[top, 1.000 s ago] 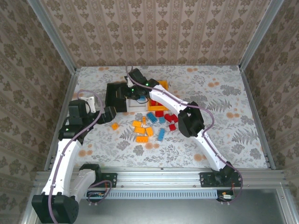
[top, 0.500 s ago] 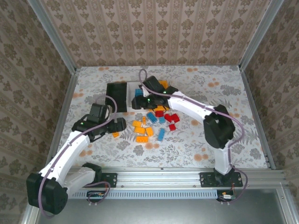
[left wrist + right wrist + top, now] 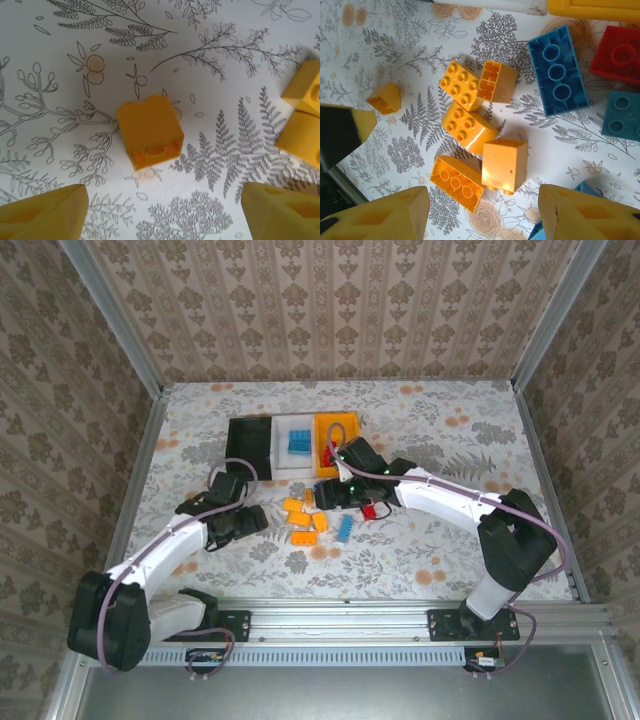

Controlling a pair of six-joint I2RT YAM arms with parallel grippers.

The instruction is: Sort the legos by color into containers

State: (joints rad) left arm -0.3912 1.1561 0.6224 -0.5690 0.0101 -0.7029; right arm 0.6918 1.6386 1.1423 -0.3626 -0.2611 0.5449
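Left gripper (image 3: 164,210): low over the table (image 3: 60,30), jaws apart, gripping nothing; the yellow fingertips (image 3: 47,212) are cut off at the bottom edge of the left wrist view.
Lone orange brick (image 3: 150,131): flat on the table between those fingertips, touching neither.
Right gripper (image 3: 482,210): jaws apart and empty, hanging over the loose pile.
Orange bricks (image 3: 470,125): five in a tight cluster under the right gripper, some studs up, some showing hollow undersides.
Blue brick (image 3: 555,70): long, underside up, just beside the cluster.
Red brick (image 3: 617,55): beyond the blue one, cut off by the right edge.
Bins: black bin (image 3: 250,445), white bin (image 3: 296,425) and orange bin (image 3: 340,425) stand touching in a row behind the pile.
In the bins: two blue pieces in the white bin; something red in the orange bin, half hidden by the right arm.
Hard to see: two orange bricks at the right edge of the left wrist view are cropped.
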